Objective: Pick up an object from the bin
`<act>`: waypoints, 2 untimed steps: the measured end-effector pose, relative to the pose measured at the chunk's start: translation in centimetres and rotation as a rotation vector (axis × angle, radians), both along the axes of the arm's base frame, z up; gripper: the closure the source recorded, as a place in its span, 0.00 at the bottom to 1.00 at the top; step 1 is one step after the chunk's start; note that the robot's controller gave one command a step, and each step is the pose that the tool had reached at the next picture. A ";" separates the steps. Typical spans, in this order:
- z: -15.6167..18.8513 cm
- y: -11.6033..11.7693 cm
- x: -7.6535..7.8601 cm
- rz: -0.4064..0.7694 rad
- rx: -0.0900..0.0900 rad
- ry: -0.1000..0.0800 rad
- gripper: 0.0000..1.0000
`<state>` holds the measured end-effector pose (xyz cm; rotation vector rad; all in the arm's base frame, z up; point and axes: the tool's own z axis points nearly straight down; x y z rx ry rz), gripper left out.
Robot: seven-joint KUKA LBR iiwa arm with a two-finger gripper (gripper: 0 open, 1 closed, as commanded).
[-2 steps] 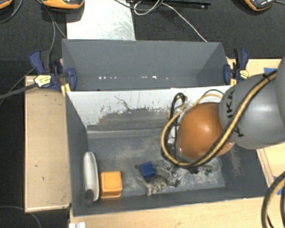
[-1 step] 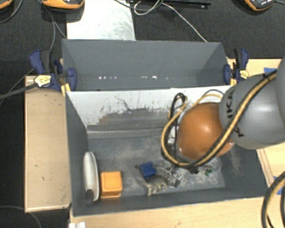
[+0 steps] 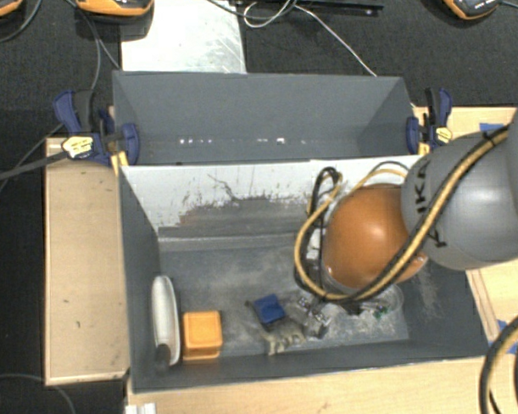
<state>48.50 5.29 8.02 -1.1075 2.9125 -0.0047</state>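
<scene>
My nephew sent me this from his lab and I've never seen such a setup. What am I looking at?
One camera looks down, slightly from the side, into a grey metal bin. The big grey shape with the orange cover coming in from the right is a robot arm. Its job is to pick one thing out. Its gripper is low near the bin's front, beside a small blue object and some small grey bits. At the left lie a long white object and an orange block. Whether anything is held, I cannot tell.

Glare whitens the far wall of the bin (image 3: 224,188).
</scene>
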 end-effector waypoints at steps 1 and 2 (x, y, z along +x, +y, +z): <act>1.1 0.1 0.0 0.000 0.001 -0.001 1.00; 2.1 0.1 -0.1 0.001 0.001 0.003 1.00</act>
